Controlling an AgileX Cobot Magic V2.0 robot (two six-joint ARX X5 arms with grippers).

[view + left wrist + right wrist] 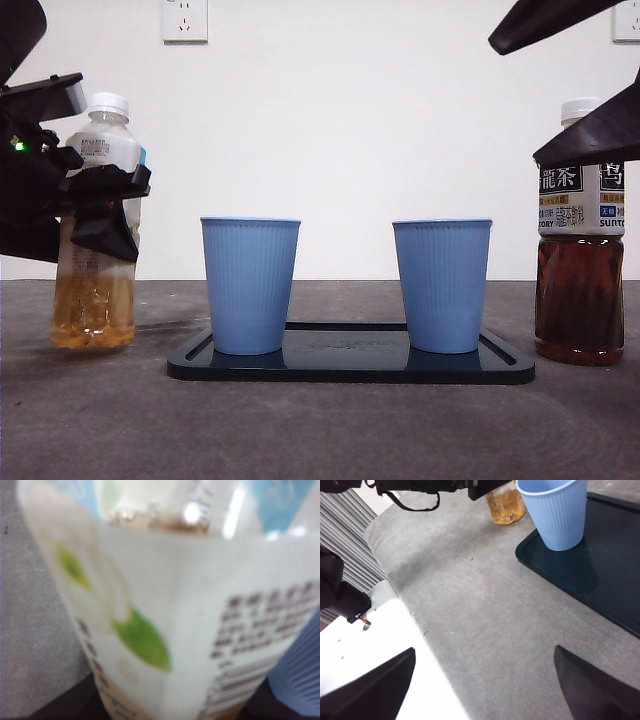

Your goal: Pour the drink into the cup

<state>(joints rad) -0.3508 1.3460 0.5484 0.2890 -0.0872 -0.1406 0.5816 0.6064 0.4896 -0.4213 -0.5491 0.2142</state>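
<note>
A pale tea bottle (95, 290) with a white cap stands on the table at the far left. My left gripper (100, 205) is closed around its middle; in the left wrist view the bottle's label (165, 610) fills the picture and hides the jaws. Two blue cups (250, 285) (442, 285) stand upright and empty-looking on a dark tray (350, 368). My right gripper (512, 100) hangs open and empty at the upper right, near a dark tea bottle (580, 280). In the right wrist view it (484, 652) hovers open above bare table.
The right wrist view shows one blue cup (557, 512) on the tray (600, 580), the pale bottle (506, 505) beyond it, and a white surface (385, 650) at the table's edge. A blue cup (300, 675) shows beside the bottle in the left wrist view.
</note>
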